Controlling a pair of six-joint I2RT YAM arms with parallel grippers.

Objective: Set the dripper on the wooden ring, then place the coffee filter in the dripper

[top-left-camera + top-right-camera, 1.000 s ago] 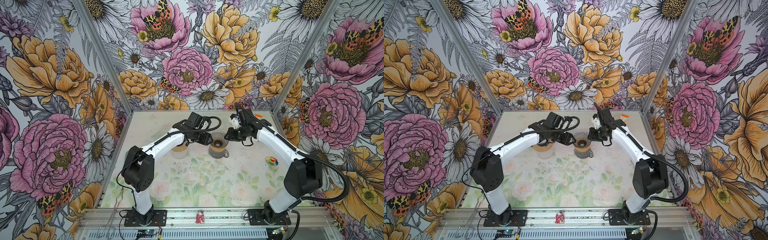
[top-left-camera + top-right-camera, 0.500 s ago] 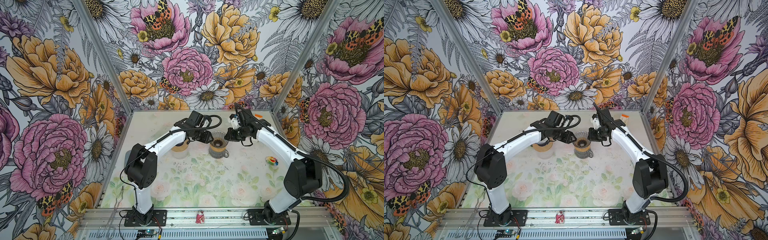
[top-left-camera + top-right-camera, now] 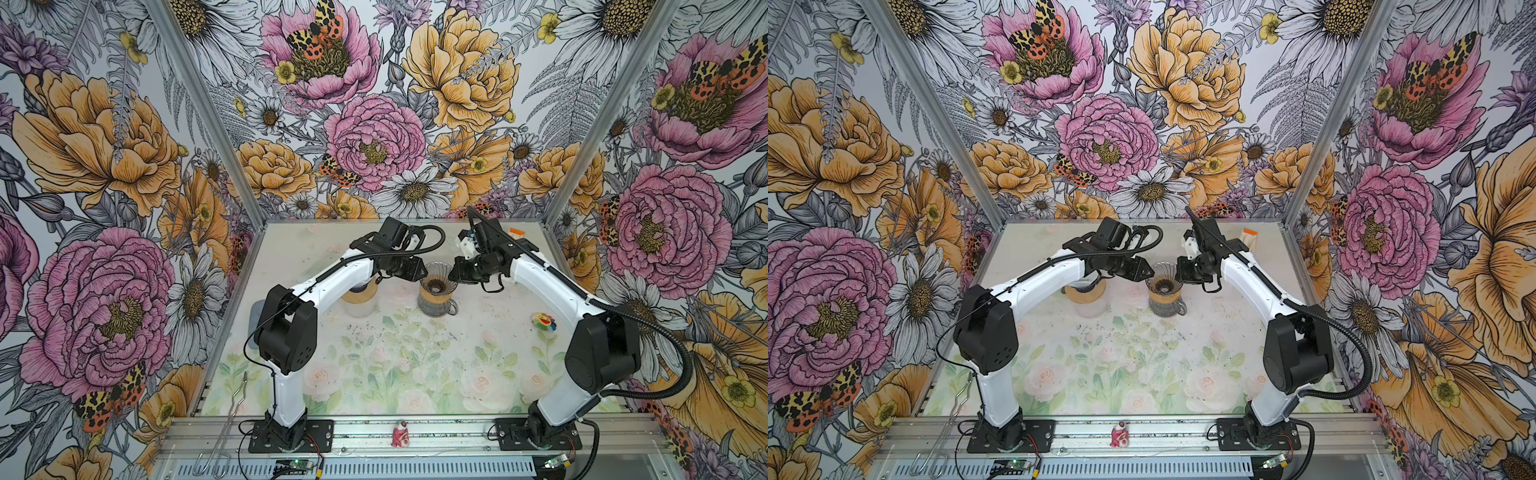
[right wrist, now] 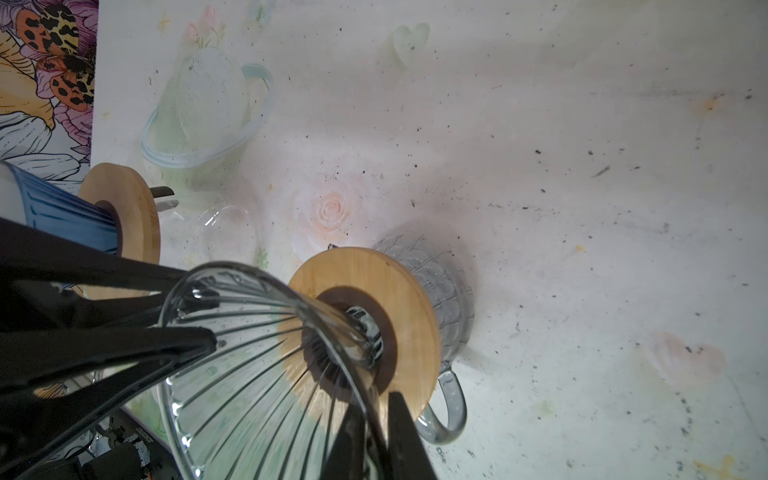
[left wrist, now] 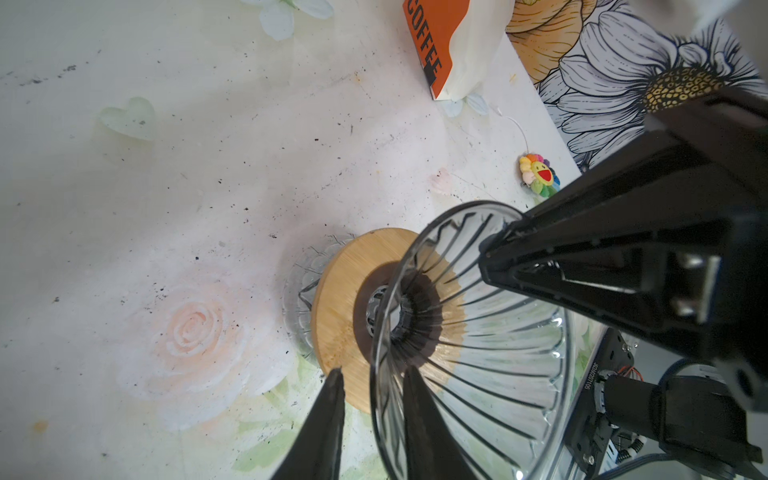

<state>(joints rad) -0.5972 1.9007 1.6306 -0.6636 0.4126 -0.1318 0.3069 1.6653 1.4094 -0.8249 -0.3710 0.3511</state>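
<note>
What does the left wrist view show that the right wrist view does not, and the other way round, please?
Only the left wrist view shows the orange and white coffee bag and the rainbow smiley flower toy. Only the right wrist view shows the blue ribbed dripper on a wooden disc and the cup's curved glass handle. Both show the clear ribbed glass dripper, on its round wooden collar over a patterned glass cup, no filter inside, with the left hand and right hand at opposite sides of its rim.
</note>
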